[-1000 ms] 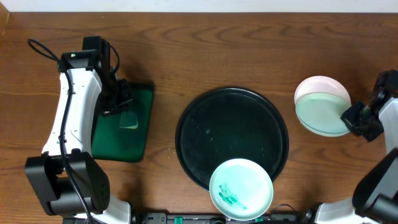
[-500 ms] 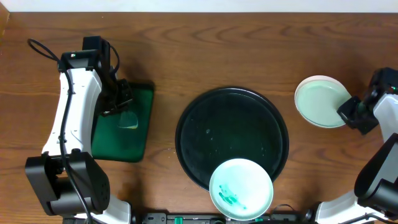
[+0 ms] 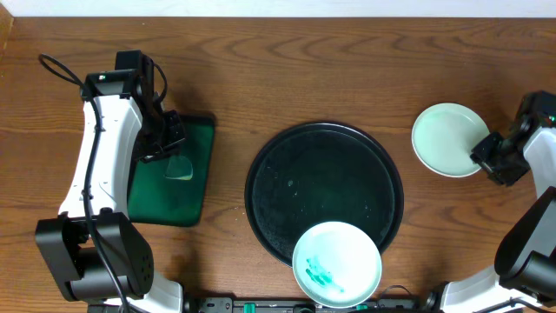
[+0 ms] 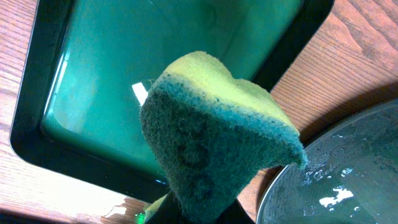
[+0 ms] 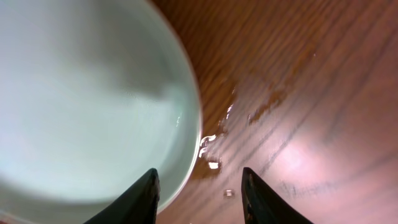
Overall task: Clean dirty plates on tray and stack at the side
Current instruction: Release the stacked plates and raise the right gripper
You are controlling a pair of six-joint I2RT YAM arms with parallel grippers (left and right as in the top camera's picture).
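While clenching the sponge (image 4: 211, 143) in left gripper (image 3: 174, 149) over the green tray (image 3: 165, 196), presumably for drips, stands with right gripper (image 5: 199, 186) unclenched at the rim of the clean plate (image 3: 443, 139), leaving it aside.

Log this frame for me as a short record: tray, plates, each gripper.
black tray: mid-table, one plate on it
smeared plate: overlaps the tray's near rim, teal smears
clean plate: on a pink plate right of the tray, no smears seen
left gripper: shut on sponge, above green tray
right gripper: open, fingers straddling the clean plate's rim
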